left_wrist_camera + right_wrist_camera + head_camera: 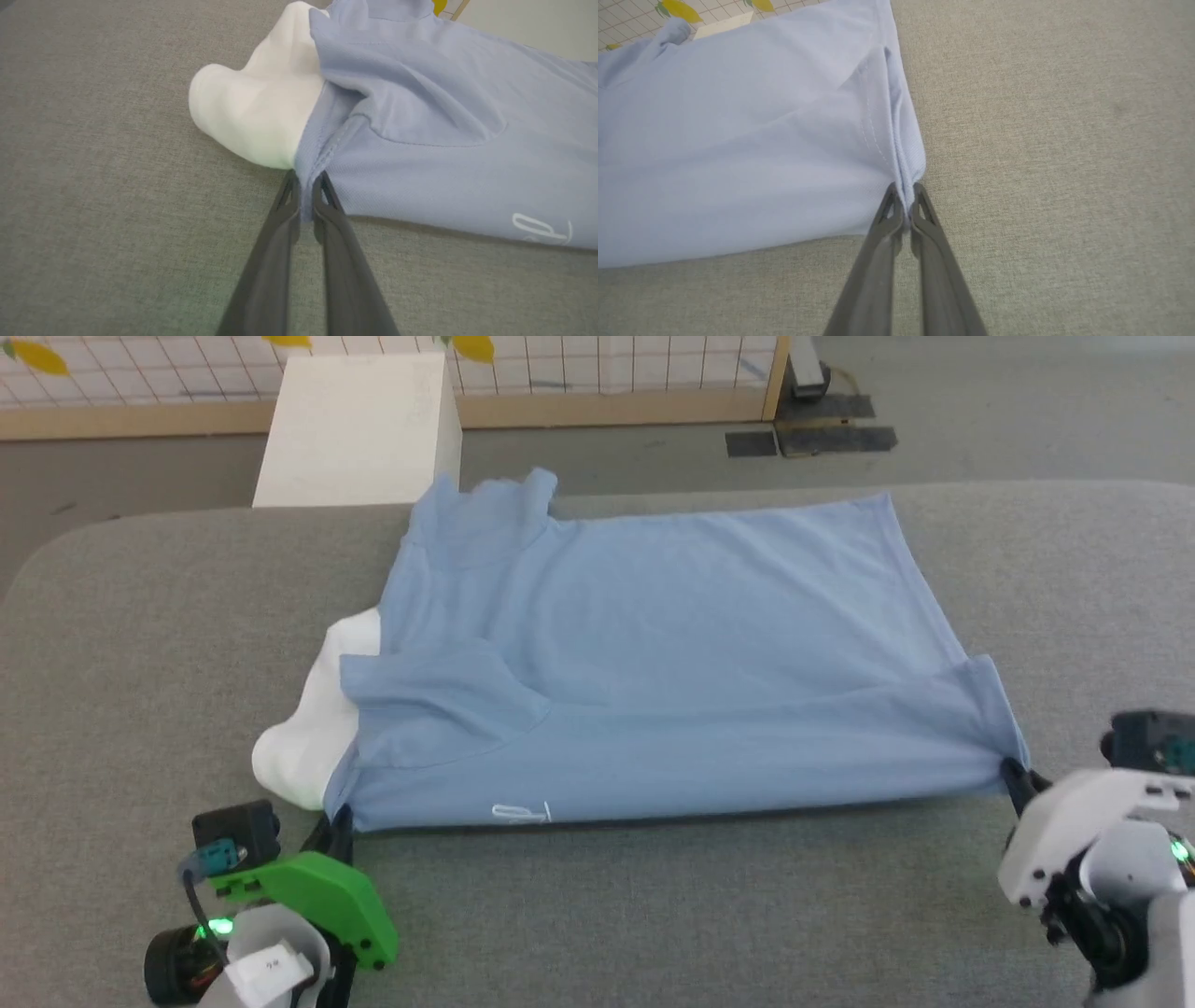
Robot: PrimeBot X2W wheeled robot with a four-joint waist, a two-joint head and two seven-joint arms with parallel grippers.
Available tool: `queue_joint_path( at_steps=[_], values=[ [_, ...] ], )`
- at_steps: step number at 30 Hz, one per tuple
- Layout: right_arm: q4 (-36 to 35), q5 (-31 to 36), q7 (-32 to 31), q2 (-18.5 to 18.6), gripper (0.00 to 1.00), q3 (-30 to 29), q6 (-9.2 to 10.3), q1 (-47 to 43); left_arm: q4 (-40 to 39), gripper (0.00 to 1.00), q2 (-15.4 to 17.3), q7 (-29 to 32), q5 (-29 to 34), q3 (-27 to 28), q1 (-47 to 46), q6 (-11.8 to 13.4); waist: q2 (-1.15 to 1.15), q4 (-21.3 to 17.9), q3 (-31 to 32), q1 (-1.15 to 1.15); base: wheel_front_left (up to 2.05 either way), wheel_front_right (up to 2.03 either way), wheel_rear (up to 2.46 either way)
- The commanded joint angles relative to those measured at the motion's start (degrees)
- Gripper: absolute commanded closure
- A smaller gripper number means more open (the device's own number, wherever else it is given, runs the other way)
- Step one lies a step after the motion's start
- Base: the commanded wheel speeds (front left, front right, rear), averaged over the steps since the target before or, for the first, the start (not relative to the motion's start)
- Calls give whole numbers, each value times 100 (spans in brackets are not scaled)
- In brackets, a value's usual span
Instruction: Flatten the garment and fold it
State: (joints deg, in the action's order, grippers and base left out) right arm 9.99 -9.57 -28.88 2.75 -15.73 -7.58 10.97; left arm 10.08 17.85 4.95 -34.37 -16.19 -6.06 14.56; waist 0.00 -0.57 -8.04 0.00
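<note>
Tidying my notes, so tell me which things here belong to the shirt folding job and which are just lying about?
Job: polo shirt; left claw, shut on its near left corner; right claw, shut on its near right corner.
Lying about: white box; grid fence; floor mats.

A broad grey woven-fabric surface (672, 915) with a rounded far-left corner carries a light blue short-sleeved polo shirt (653, 653), spread flat across its middle, with its white fabric section (313, 737) bulging out at the left end onto the grey cloth
</note>
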Motion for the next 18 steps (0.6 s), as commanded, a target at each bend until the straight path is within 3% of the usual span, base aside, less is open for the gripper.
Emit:
queue_joint_path(
  at_steps=[1,9,13,18],
  values=[
    [-201,-87,64,13,100,-35,9,-251,-115,100,84,-7,28,21,207,108,0,-60,123,0,0,0,0],
    [-1002,-564,-163,13,100,-257,9,-1399,-988,100,295,592,5,-72,1221,551,0,-199,215,0,0,0,0],
    [-944,-788,-229,13,100,-340,9,-1787,-1302,100,433,1121,-58,-199,1591,703,0,-229,198,0,0,0,0],
    [-445,-877,-123,13,100,-303,9,-1903,-1419,100,499,1417,-185,-277,1797,701,0,-238,167,0,0,0,0]
  ],
)
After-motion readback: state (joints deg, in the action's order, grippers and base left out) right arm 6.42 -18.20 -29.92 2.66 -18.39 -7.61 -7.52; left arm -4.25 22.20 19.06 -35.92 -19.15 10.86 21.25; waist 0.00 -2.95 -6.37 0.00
